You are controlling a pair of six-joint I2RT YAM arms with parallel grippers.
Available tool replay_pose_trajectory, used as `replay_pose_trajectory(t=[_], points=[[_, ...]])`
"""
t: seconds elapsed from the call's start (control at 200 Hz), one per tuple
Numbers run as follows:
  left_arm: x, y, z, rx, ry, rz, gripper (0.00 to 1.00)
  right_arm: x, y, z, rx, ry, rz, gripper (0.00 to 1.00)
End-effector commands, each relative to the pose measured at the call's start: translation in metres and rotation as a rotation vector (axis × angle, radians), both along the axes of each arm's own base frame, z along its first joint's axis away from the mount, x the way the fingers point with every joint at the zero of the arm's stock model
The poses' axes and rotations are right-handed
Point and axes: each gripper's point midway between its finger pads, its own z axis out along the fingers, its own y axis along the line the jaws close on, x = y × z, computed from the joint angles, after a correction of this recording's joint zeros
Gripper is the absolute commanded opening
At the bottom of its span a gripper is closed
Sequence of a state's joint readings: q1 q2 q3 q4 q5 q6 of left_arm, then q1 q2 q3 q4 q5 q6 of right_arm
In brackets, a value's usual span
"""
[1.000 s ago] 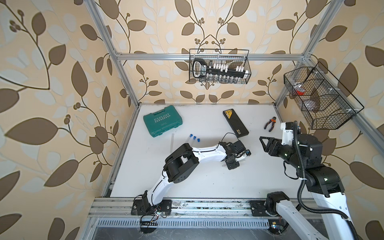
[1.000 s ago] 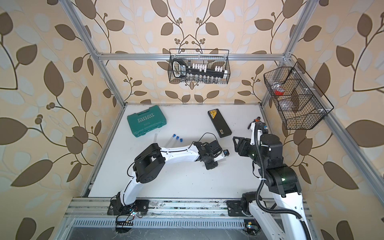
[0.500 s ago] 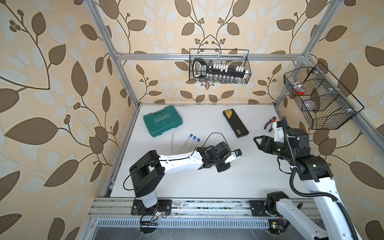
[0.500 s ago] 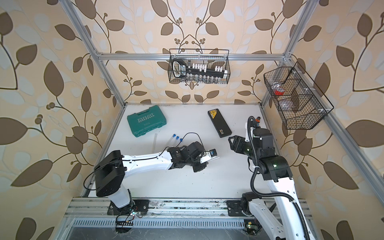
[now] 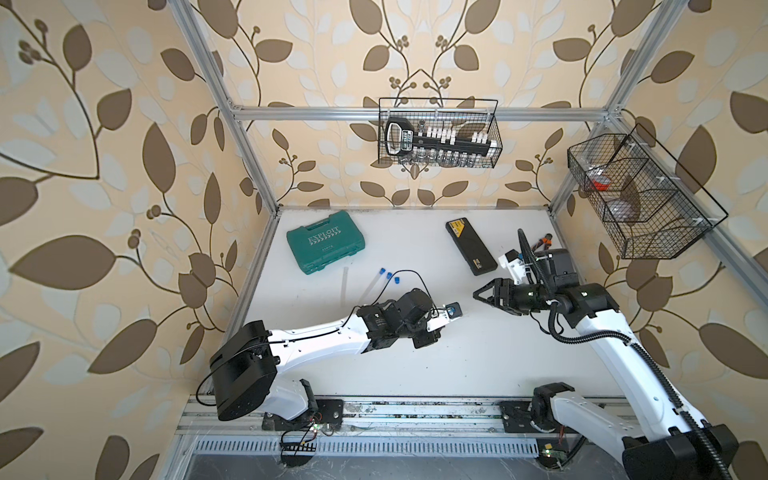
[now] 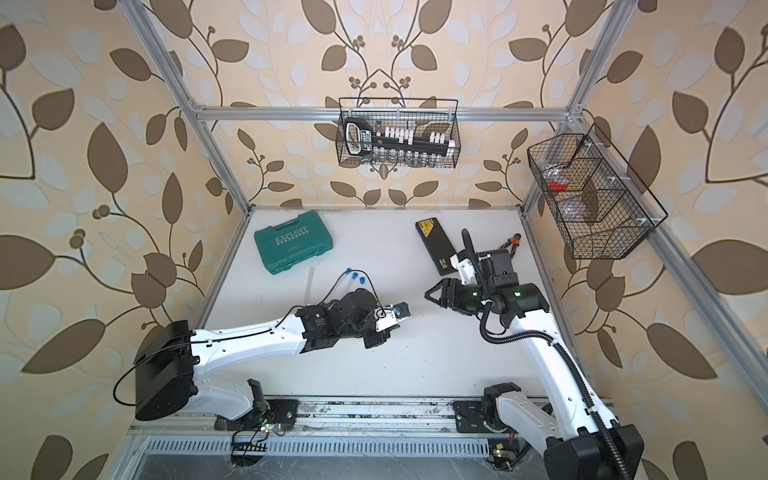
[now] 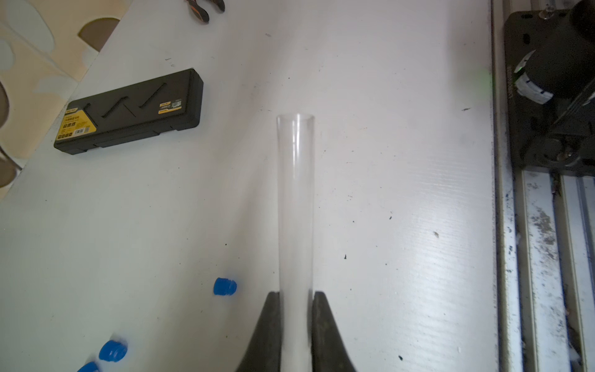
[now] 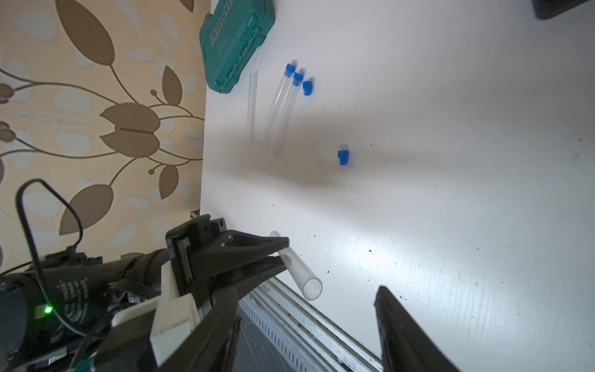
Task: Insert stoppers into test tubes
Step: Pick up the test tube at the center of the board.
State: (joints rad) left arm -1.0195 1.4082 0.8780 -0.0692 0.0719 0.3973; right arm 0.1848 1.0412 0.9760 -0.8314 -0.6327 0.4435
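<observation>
My left gripper (image 7: 295,299) is shut on a clear test tube (image 7: 295,199) near its closed end. The tube's open mouth (image 8: 312,289) points at my right gripper (image 8: 309,306), which is open and empty just short of it. In a top view the right gripper (image 5: 478,296) hangs right of the left wrist. One loose blue stopper (image 8: 343,157) lies on the table and another (image 8: 307,87) lies beside two stoppered tubes (image 8: 283,106). A bare tube (image 8: 252,106) lies next to them.
A green tool case (image 5: 326,242) lies at the back left and a black case (image 5: 471,247) at the back right, with pliers (image 5: 544,240) near the right arm. Wire baskets (image 5: 438,133) hang on the walls. An aluminium rail (image 5: 415,409) edges the table front.
My right gripper has moved left and down toward the held tube. My left arm has drawn back and risen, still holding the tube.
</observation>
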Motion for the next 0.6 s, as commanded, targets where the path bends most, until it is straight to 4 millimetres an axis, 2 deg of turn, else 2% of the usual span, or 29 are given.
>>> replay_pose_trajectory(t=[0.0,0.36,0.595], points=[[0.002,-0.006,0.026,-0.087,-0.061,-0.027,0.15,-0.018,0.013,-0.010,0.000,0.052,0.101,0.64],[0.001,-0.006,0.028,-0.101,-0.066,-0.033,0.15,-0.029,0.031,-0.035,-0.002,0.127,0.158,0.57],[0.000,-0.007,0.026,-0.099,-0.059,-0.037,0.15,-0.027,0.041,-0.035,0.042,0.125,0.153,0.48]])
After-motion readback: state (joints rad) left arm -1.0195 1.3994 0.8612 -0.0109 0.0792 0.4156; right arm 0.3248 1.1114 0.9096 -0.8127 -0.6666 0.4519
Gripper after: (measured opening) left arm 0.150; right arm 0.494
